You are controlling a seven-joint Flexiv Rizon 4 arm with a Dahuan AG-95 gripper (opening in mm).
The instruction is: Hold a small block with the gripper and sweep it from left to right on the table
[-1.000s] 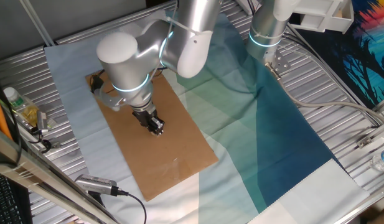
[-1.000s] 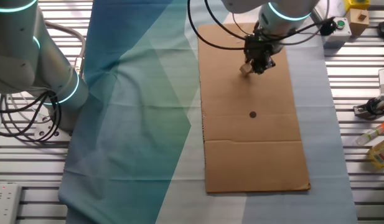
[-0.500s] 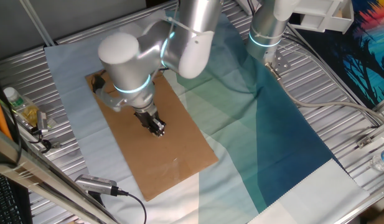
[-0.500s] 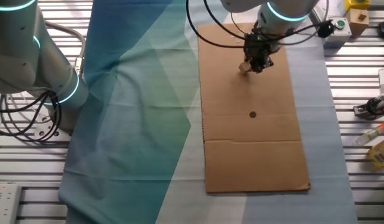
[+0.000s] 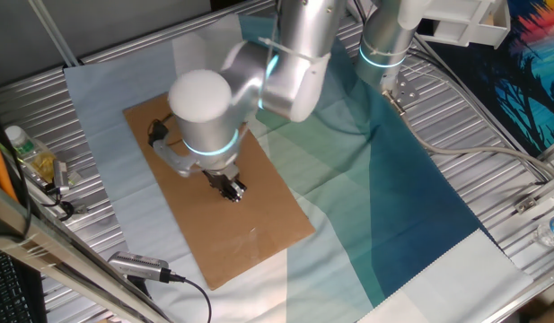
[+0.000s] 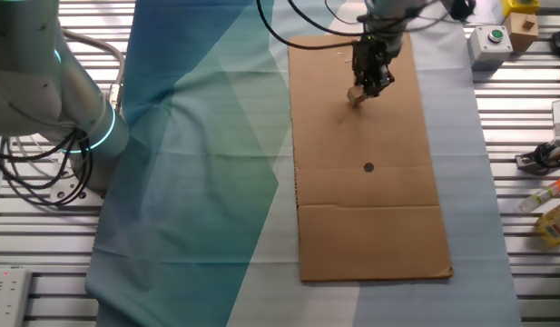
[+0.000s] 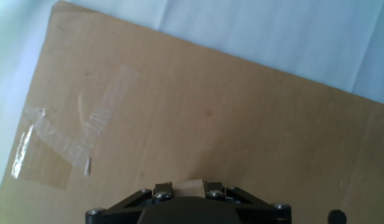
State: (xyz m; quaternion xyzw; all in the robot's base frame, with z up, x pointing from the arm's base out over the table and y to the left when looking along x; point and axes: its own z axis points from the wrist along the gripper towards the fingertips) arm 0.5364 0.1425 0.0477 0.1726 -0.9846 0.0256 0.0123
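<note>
Between the black fingers at the bottom edge of the hand view, you have the small block (image 7: 190,185) pinched: the gripper (image 7: 189,186) is closed to about the cube's width, with only a tan sliver of wood showing. Whether the block's underside touches the cardboard cannot be told from this view.

From the other fixed view, the gripper (image 6: 364,88) points down over the cardboard (image 6: 366,182) on the table (image 6: 71,272), with the block (image 6: 354,94) at its tip, near the cardboard's far short edge and about midway between the long edges. A dark dot (image 6: 368,166) marks the cardboard nearer its centre, apart from the block.

Judgement: the grasp is done and the sweep is the step in hand; how much of the stroke is covered cannot be read from one moment.

Next move, as you should plan it: keep the pinch firm, hold the height constant so the cube skims the cardboard, and carry it sideways in a straight line.

Beyond, clear tape (image 7: 73,137) lies toward the cardboard's corner, and pale cloth (image 7: 272,37) runs past its far edge.
</note>
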